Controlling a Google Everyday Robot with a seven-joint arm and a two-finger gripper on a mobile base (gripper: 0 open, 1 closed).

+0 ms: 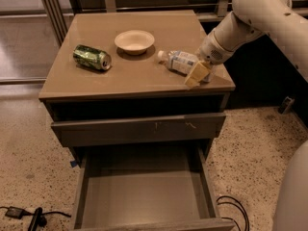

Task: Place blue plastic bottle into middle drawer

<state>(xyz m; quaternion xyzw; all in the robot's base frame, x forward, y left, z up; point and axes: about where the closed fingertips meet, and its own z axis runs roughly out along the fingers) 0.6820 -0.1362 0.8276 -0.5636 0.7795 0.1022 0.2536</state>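
Note:
The blue plastic bottle (177, 60) lies on its side on the cabinet top (120, 76), cap pointing left toward the bowl. My gripper (196, 74) is at the bottle's right end, low over the cabinet top near the right front corner, and hides that end of the bottle. The middle drawer (144, 196) is pulled out below, a deep grey box with a bare floor. The drawer above it (139, 129), with small pale scratches on its front, is closed.
A dented green can (92, 57) lies on the left of the cabinet top. A pale bowl (134, 41) stands at the back middle. Cables (231, 207) lie on the speckled floor by the drawer's right side, and a black plug (33, 218) at the left.

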